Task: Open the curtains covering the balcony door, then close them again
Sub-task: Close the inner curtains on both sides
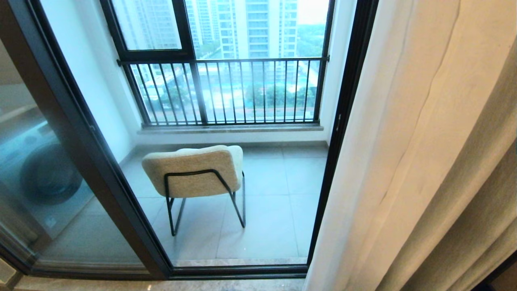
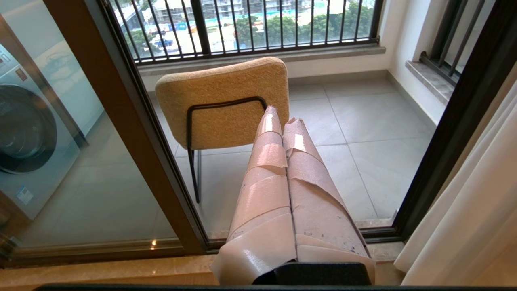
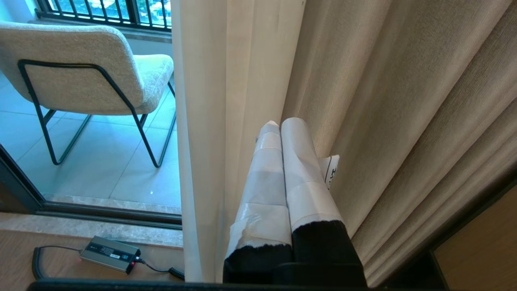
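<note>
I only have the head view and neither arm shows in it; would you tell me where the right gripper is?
Observer: The right gripper is shut, beside the curtains, holding nothing.
Operator: And the left one?
Observer: The left gripper is shut too, pointing at the chair through the balcony door.
Operator: Anything on the floor indoors?
Observer: A small power adapter with a coiled cable lies by the door track.

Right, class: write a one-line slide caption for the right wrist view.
Shut right gripper points at the bunched curtains, chair beyond the balcony door.
</note>
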